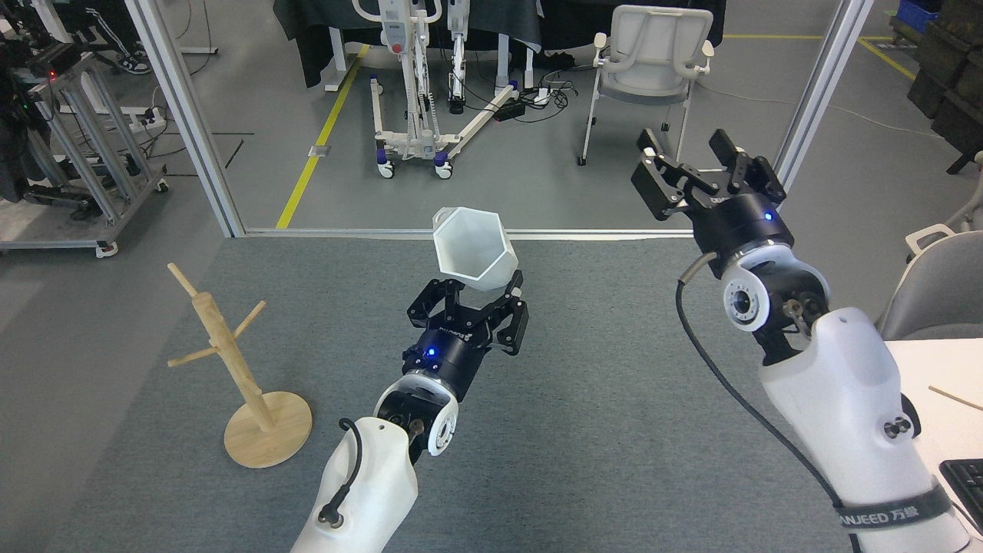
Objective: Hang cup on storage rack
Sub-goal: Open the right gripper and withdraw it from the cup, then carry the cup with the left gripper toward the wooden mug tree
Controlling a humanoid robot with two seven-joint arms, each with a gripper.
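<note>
The white faceted cup (470,250) is held up over the middle of the grey table, its hexagonal rim tilted toward me. My left gripper (482,294) is shut on the cup's lower part, fingers on either side of its base. Its handle shows at the upper left of the rim. My right gripper (695,161) is raised at the upper right, well clear of the cup, open and holding nothing. The wooden storage rack (230,359) stands at the table's left, with a round disc base, a leaning post and thin pegs, all bare.
The grey table (599,415) ends at a metal frame along its far edge. A white desk corner with a black mouse (892,409) and keyboard is at the right. A grey chair back (941,288) stands beside my right arm.
</note>
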